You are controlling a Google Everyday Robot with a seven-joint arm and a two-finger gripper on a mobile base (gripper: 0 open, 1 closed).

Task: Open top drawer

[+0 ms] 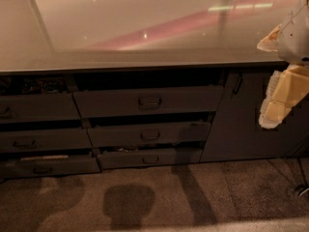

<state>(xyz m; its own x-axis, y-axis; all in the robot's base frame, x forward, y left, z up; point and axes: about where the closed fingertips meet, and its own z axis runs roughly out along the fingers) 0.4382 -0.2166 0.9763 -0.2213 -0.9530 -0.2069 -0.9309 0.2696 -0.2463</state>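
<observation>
The top drawer (147, 102) is the wide dark grey front in the middle column, just under the countertop, with a small loop pull (150, 101) at its centre. A dark gap shows above its front. My gripper (277, 103) is at the right edge of the view, pale yellow, hanging in front of the tall dark cabinet door (241, 115). It is well to the right of the drawer and apart from it.
A glossy countertop (135, 28) spans the upper view. Two shorter drawers (149, 134) lie under the top drawer. Another drawer column (38, 129) stands at the left. Carpet floor (159, 197) lies in front, with shadows on it.
</observation>
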